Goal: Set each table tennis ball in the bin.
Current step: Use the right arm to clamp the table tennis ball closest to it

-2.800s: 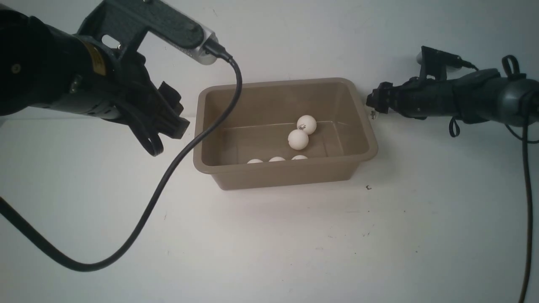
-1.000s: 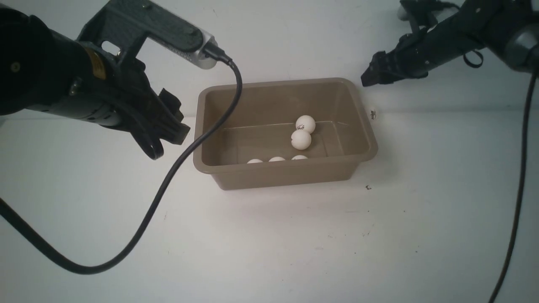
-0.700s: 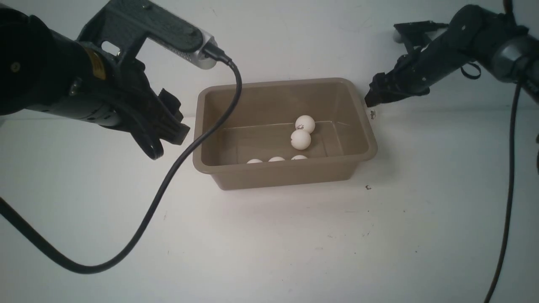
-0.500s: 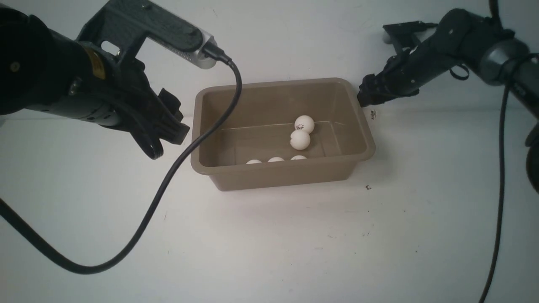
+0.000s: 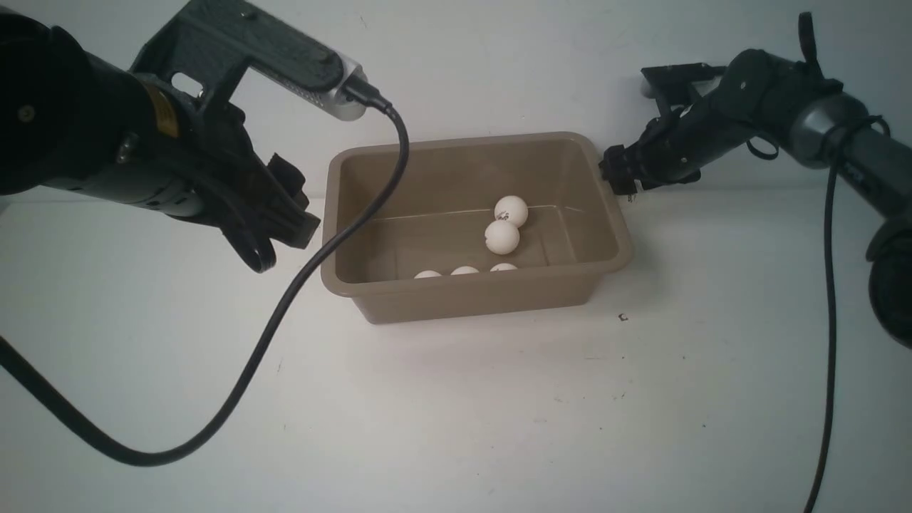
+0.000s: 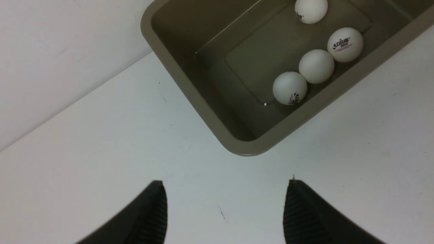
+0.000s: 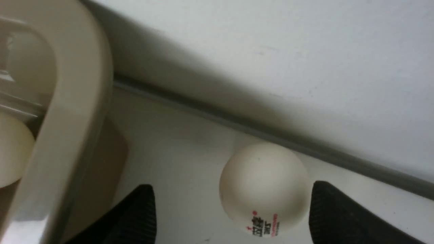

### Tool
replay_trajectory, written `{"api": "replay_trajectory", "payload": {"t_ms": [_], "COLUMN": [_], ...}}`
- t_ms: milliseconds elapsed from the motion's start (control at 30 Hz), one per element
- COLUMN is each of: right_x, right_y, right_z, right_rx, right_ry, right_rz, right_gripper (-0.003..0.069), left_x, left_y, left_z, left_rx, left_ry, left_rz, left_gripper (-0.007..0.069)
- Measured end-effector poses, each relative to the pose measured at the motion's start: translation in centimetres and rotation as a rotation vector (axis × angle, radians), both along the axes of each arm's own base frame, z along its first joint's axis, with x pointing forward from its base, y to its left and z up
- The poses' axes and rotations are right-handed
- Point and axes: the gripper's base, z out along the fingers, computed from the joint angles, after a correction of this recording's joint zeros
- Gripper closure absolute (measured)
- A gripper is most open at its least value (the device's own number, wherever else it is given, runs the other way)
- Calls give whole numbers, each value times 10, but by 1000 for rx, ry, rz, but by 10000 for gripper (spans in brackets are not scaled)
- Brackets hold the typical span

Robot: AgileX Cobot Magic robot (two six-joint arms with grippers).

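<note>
While five white balls (image 5: 502, 237) lie inside the brown bin (image 5: 470, 291), a sixth, the outside ball (image 7: 264, 189), sits on the white table (image 5: 470, 413) just beside the bin's right end, close to the seam at the table's far edge, its red and black printing visible in the right wrist view. The right gripper (image 7: 232, 210) is over this ball with its jaws wide apart; the ball lies between the fingertips, nearer one of them, and is not lifted. In the bin, three balls stand in a row along the near wall, and two more lie farther back, toward the right half. The left gripper (image 6: 223, 211) hangs near the bin's left end, its jaws wide apart and holding nothing.
</note>
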Motion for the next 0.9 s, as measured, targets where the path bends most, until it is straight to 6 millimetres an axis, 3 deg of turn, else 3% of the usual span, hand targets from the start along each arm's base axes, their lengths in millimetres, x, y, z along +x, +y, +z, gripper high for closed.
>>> {"api": "replay_trajectory", "payload": {"t_ms": [900], "right_x": [3], "right_y": [2], "right_z": [-9], "right_rx": [-40], "right_ry": [-18], "right_rz": [-42], "right_gripper": [111], "left_x": [-1], "left_y": [1], "left_z": [-1], "left_rx": [4], "left_ry": [18], "left_rz": [7], "left_gripper": [209]}}
